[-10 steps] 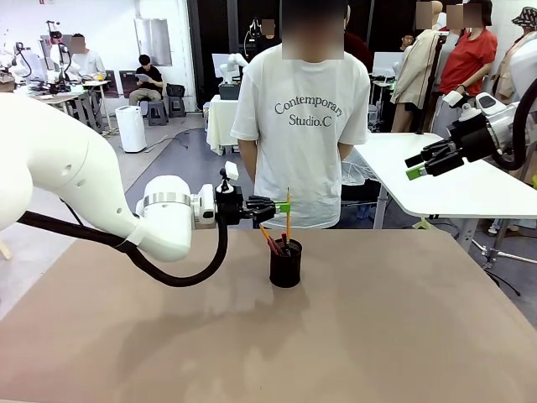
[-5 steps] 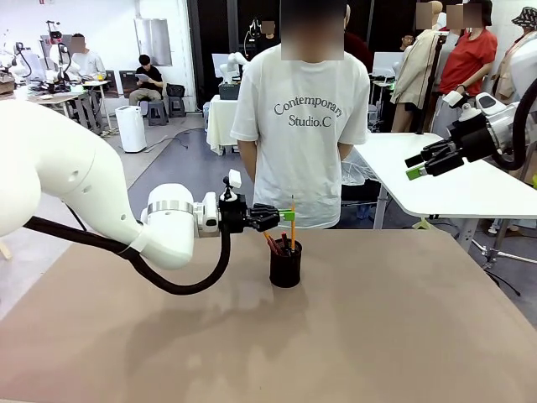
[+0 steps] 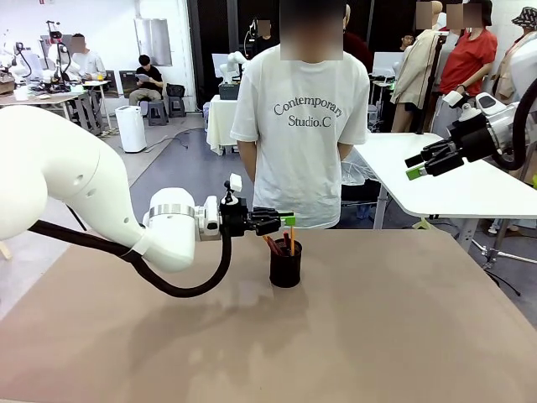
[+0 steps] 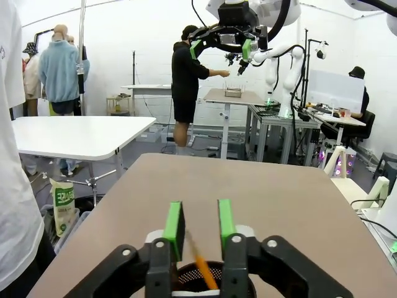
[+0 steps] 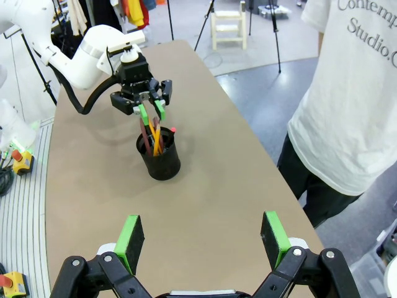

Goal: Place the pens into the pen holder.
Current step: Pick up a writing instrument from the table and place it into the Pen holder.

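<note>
**Q:** Three pens (image 3: pixel 283 244) — where do they stand in the front view?

**A:** Inside the pen holder (image 3: pixel 285 265), centre of the frame on the tan table (image 3: pixel 377 336). The orange-yellow one stands nearly upright; the others lean toward the frame's left. The left gripper (image 3: pixel 288 220) hovers just above the holder, level with the orange-yellow tip. Whether its pads touch that pen cannot be told here. The right gripper (image 3: pixel 414 166) is at the upper right, over a white table (image 3: pixel 470 189), jaws parted, holding nothing. A person stands directly behind the holder; the white T-shirt (image 3: pixel 302 126) reads "Contemporary Studio.C".

**Q:** Left wrist view?

**A:** Two green pads (image 4: pixel 174 221) rise at bottom centre with a gap between them. The orange-yellow pen (image 4: pixel 200 269) slants through that gap, clear of both pads: released. The holder's black rim (image 4: pixel 214 267) sits at the bottom edge. A bag (image 4: pixel 63 208) at lower left carries green print, too small to read.

**Q:** Right wrist view?

**A:** Right pads (image 5: pixel 129 239) are spread wide at the bottom edge, empty. The holder (image 5: pixel 160 162) stands left of centre, with the left gripper (image 5: pixel 150 112) directly above it, jaws slightly apart. Shirt lettering appears at upper right, cut off.
</note>
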Action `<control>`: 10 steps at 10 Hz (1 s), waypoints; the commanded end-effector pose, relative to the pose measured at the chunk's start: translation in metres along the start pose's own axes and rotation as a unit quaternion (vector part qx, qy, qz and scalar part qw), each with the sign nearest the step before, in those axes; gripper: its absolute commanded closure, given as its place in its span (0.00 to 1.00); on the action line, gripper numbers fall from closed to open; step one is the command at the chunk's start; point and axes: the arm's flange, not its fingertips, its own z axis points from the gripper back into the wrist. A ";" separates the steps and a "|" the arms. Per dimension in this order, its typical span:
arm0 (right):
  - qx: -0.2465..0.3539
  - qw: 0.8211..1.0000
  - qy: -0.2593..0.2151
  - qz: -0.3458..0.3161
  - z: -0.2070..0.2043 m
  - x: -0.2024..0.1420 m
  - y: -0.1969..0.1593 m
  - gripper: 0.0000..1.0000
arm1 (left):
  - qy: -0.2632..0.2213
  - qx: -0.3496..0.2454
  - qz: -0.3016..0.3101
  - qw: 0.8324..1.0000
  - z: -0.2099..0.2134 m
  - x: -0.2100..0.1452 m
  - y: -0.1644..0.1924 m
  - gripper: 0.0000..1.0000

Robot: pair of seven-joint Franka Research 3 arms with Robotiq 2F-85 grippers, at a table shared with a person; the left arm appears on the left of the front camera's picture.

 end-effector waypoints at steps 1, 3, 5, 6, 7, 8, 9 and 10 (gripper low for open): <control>-0.002 1.000 0.000 0.002 0.000 0.003 0.000 0.00 | -0.002 0.004 0.000 1.000 0.003 0.007 -0.002 0.23; -0.002 1.000 0.000 0.002 0.000 0.003 0.000 0.00 | -0.003 0.011 -0.003 1.000 0.009 0.013 -0.006 0.00; -0.002 1.000 0.000 0.002 0.000 0.003 0.000 0.00 | 0.023 0.017 -0.026 0.999 0.020 0.031 -0.016 0.00; -0.002 1.000 0.000 0.002 0.000 0.003 0.000 0.00 | 0.046 0.013 -0.039 0.998 0.026 0.041 -0.023 0.00; -0.002 1.000 0.000 0.002 0.000 0.003 0.000 0.00 | 0.083 0.020 -0.051 0.995 0.032 0.052 -0.029 0.00; -0.002 1.000 0.000 0.002 0.000 0.003 0.000 0.00 | 0.116 0.033 -0.047 0.992 0.039 0.062 -0.033 0.00; -0.002 1.000 0.000 0.002 0.000 0.003 0.000 0.00 | 0.147 0.046 -0.056 0.987 0.044 0.070 -0.038 0.00; -0.002 1.000 0.000 0.002 0.000 0.003 0.000 0.00 | 0.170 0.049 -0.069 0.982 0.049 0.075 -0.039 0.00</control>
